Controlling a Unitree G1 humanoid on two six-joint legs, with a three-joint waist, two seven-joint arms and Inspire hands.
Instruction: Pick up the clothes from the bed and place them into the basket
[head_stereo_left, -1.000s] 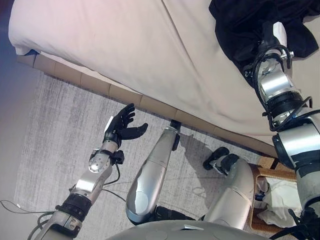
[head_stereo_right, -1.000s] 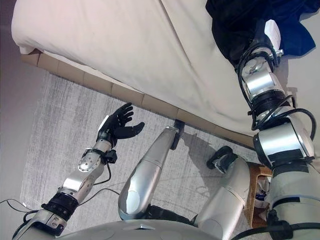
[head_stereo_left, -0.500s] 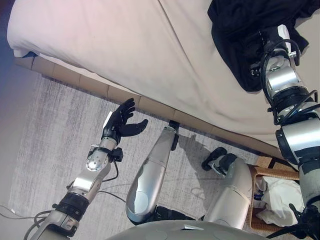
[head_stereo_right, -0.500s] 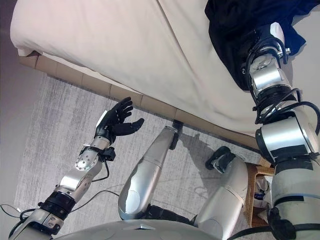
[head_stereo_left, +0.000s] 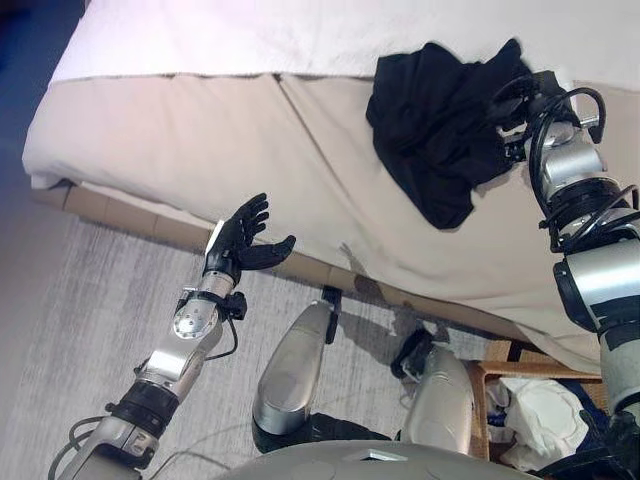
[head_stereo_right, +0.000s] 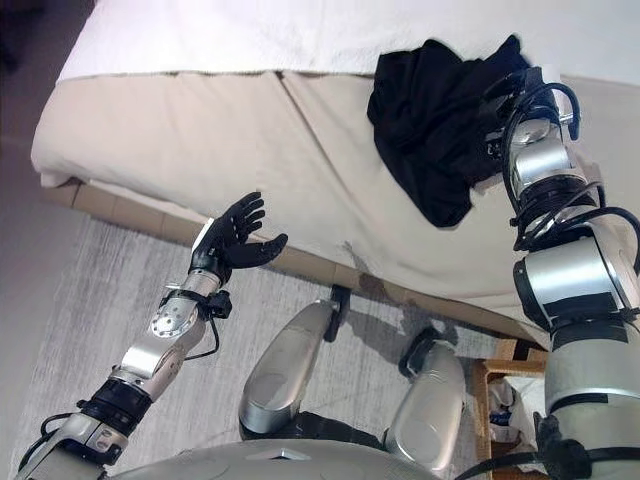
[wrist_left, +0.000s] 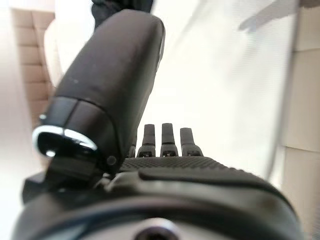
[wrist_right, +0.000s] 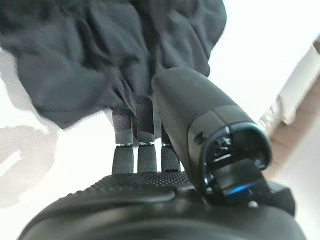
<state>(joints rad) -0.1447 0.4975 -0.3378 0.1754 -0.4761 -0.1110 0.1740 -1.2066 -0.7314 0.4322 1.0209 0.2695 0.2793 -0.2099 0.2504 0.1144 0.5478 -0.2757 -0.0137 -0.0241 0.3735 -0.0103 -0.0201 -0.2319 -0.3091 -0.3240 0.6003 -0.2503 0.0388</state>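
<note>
A black garment (head_stereo_left: 435, 140) is bunched up over the beige bed (head_stereo_left: 180, 140), gathered at my right hand (head_stereo_left: 522, 100). In the right wrist view my fingers (wrist_right: 137, 132) run into the black cloth (wrist_right: 85, 55) with the thumb closed over it, so the hand is shut on it. The cloth's lower end hangs toward the sheet. My left hand (head_stereo_left: 240, 240) is open and empty, held up over the bed's near edge; its straight fingers (wrist_left: 166, 137) show in the left wrist view. The wicker basket (head_stereo_left: 478, 385) stands on the floor at lower right.
The basket holds white cloth (head_stereo_left: 545, 420). A white cover (head_stereo_left: 250, 35) lies across the far part of the bed. The bed's tan base (head_stereo_left: 120, 215) runs along a grey rug (head_stereo_left: 60, 340) at the left.
The camera has tilted up, showing more of the bed. My right hand has drawn the black garment together into a bunch and raised it. My left hand has risen and shifted, still open.
</note>
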